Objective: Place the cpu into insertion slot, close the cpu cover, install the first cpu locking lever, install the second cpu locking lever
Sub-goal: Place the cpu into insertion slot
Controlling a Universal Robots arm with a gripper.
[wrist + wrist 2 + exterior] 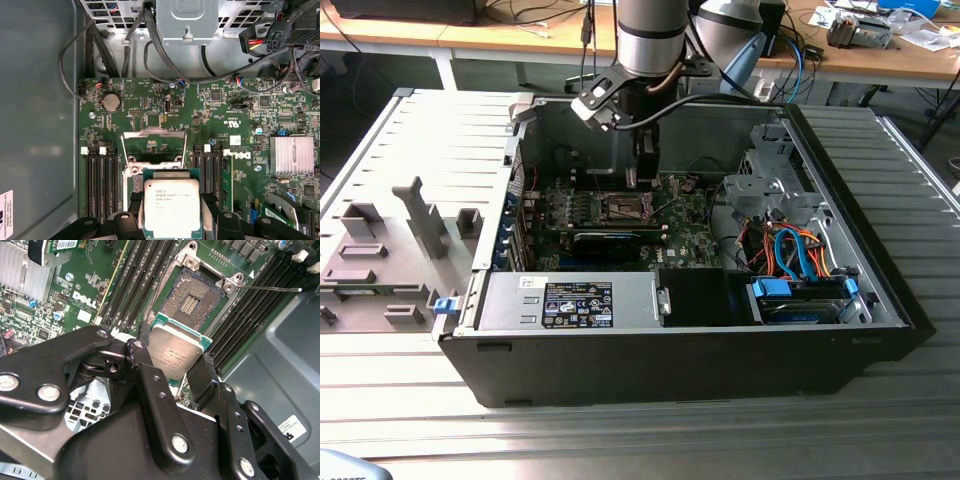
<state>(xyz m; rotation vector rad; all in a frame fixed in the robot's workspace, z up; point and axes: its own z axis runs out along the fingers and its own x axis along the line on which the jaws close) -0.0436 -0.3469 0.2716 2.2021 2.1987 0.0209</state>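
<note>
1. The cpu (171,207): dull silver-grey top with dark print and a green edge.
2. The insertion slot (192,300): dark speckled centre, silver metal rim.
3. The circuit board (150,100): green.
4. The heat sink (291,155): silver, finely ribbed.
5. The cables (790,250): orange and blue.
6. The case (670,370): black.

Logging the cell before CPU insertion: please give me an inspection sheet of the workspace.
Surface: grey ribbed table with an open computer case on it.
Job's things: cpu held near the empty insertion slot; cpu cover raised open.
Clutter: grey moulded parts at the exterior view's left.
Grippers: gripper shut on the cpu, inside the case.
Cables: orange and blue cables in the case; black cables beyond the board.
Surroundings: wooden desks behind.
</note>
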